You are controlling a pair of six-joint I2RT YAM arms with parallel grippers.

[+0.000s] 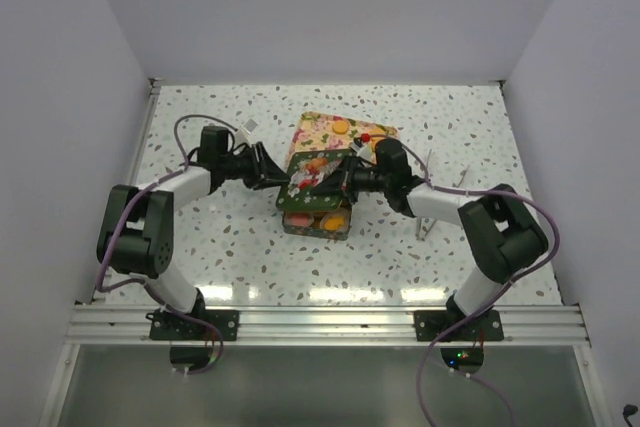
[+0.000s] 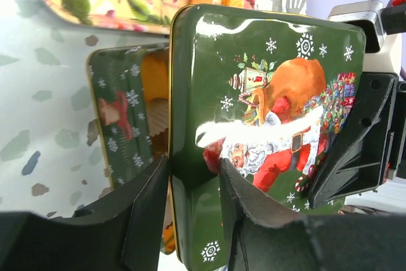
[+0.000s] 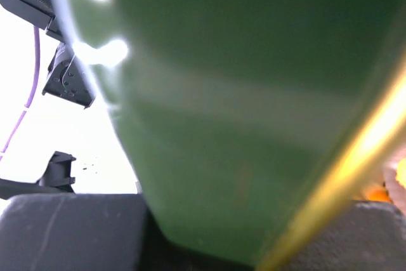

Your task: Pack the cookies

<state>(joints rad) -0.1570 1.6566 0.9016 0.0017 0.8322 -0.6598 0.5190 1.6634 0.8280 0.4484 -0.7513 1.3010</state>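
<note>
We see our left fingers [image 2: 146,220] closing on one rim of the green Santa lid [image 2: 273,112]. Our right fingers [image 3: 70,233] are clamped on its opposite edge, holding it over the open green tin [image 1: 315,225] on the table [image 1: 220,237]. Orange cookies [image 1: 333,219] lie inside that tin, near a floral board [image 1: 340,132].

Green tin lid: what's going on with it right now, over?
Left gripper closing and right gripper clamped on Santa lid. Lid held over open tin, cookies inside. Nothing blocking.
</note>
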